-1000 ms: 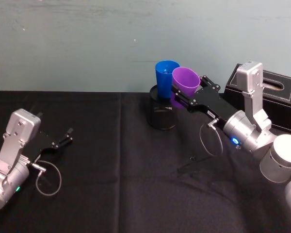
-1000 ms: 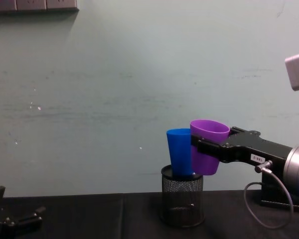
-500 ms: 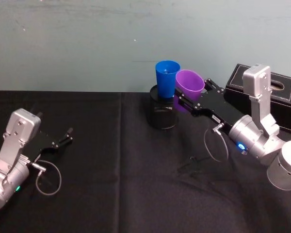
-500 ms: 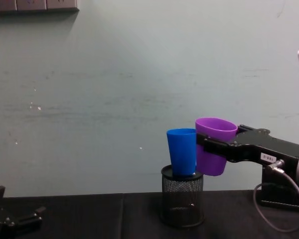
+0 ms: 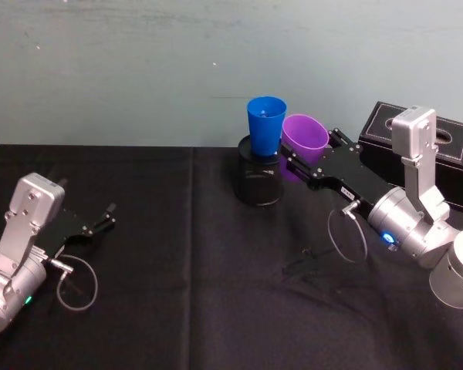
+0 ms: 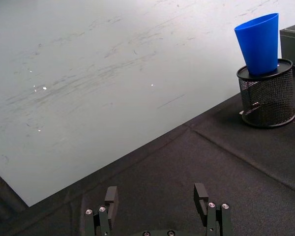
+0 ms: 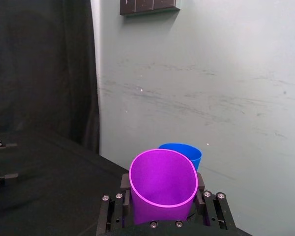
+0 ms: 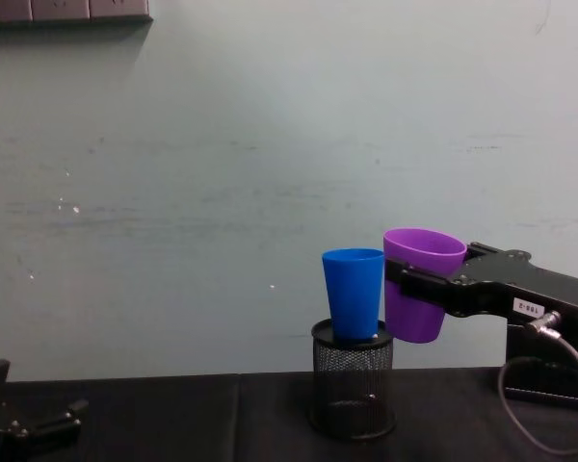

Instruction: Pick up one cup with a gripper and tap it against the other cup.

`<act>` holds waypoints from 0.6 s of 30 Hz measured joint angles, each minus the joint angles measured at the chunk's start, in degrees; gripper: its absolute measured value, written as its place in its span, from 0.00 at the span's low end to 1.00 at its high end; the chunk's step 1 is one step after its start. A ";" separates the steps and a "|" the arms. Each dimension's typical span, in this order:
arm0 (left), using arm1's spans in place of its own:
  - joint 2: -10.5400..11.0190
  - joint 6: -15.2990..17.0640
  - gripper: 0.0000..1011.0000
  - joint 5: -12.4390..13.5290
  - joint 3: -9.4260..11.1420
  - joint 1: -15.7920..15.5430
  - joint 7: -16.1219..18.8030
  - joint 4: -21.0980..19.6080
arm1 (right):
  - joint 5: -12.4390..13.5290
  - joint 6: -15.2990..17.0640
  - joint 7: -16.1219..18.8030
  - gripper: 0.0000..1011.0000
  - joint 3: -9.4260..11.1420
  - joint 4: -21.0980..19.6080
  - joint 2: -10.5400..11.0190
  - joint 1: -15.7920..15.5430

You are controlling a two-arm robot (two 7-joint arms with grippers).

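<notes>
The purple cup (image 5: 305, 132) is held aloft, clamped in the right tool (image 5: 305, 151), just beside the blue cup (image 5: 265, 123) atop its mesh holder (image 5: 256, 183); the left tool (image 5: 104, 216) is parked, jaws apart.

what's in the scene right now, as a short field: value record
held cup: purple cup, mouth up, off the table
holder: right gripper, shut on purple cup
target: blue cup, standing atop mesh pen holder
cup relation: side by side, rims close; contact cannot be told
idle arm: left gripper, open, low over the black table, away from the cups
also: black box at far right
</notes>
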 joint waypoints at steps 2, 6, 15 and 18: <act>0.00 0.00 1.00 0.00 0.00 0.00 0.00 0.00 | -0.01 -0.01 0.01 0.72 0.00 0.03 -0.01 0.03; 0.00 0.00 1.00 0.00 0.00 0.00 0.00 0.00 | -0.02 -0.02 0.01 0.72 0.02 0.07 -0.03 0.07; 0.00 0.00 1.00 0.00 0.00 0.00 0.00 0.00 | -0.08 -0.06 0.04 0.72 0.02 0.13 -0.07 0.12; 0.00 0.00 1.00 0.00 0.00 0.00 0.00 0.00 | -0.10 -0.07 0.04 0.72 0.02 0.15 -0.08 0.14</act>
